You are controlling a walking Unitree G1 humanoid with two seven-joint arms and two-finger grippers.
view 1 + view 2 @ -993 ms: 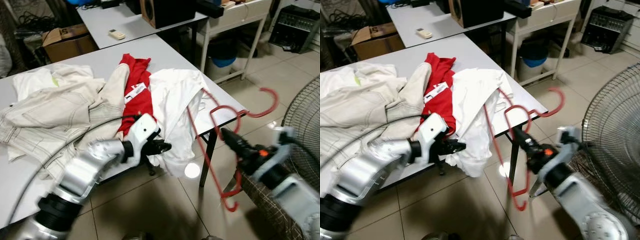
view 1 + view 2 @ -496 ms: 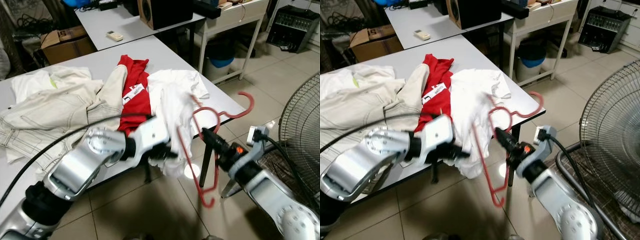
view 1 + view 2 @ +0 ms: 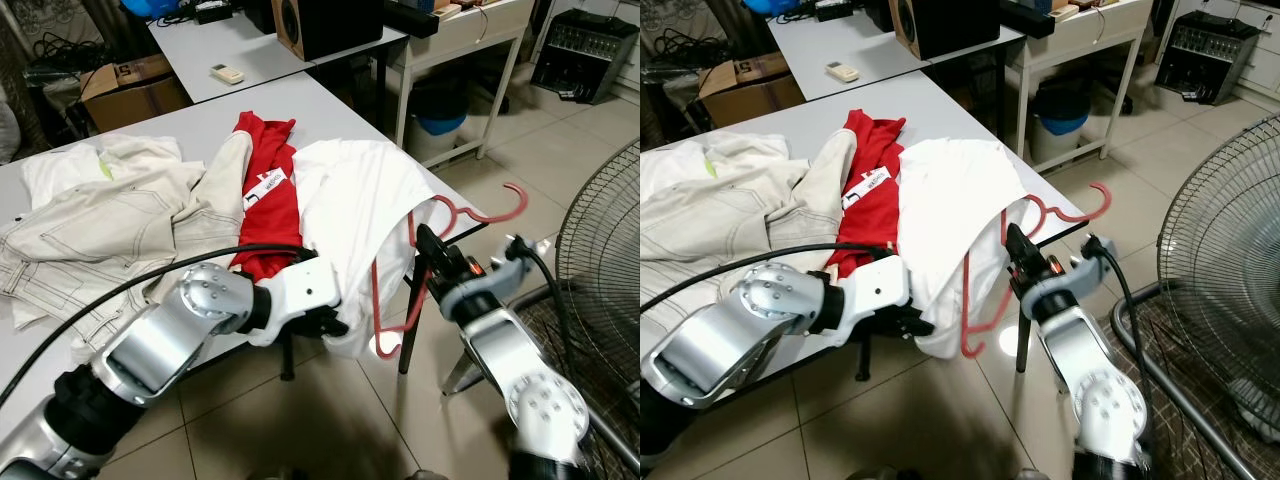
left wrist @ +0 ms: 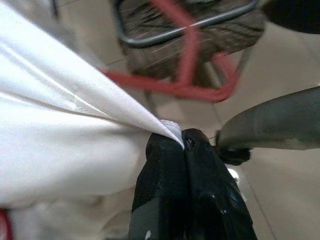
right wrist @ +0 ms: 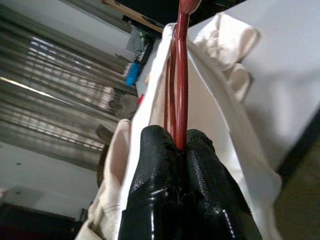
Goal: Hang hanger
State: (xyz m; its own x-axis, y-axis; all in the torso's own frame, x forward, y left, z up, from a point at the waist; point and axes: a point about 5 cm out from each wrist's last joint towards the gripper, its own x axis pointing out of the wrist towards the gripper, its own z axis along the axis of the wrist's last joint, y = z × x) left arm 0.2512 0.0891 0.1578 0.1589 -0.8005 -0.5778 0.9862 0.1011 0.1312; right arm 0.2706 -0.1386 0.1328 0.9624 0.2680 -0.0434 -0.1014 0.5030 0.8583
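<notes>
A white shirt hangs over the near right corner of the grey table. My right gripper is shut on a red hanger, which is partly tucked under the shirt's side. The hanger's hook sticks out to the right over the floor. The right wrist view has the fingers clamped on the hanger's red bars against the white cloth. My left gripper is below the table edge, shut on the shirt's hem.
A red garment and beige trousers lie on the table beside the shirt. A standing fan is close on the right. Behind are a second table with a remote, a cardboard box and a blue bin.
My right gripper has carried the hanger left, from out over the floor to under the shirt's edge. My left gripper has closed on the shirt's hem and holds it out.
</notes>
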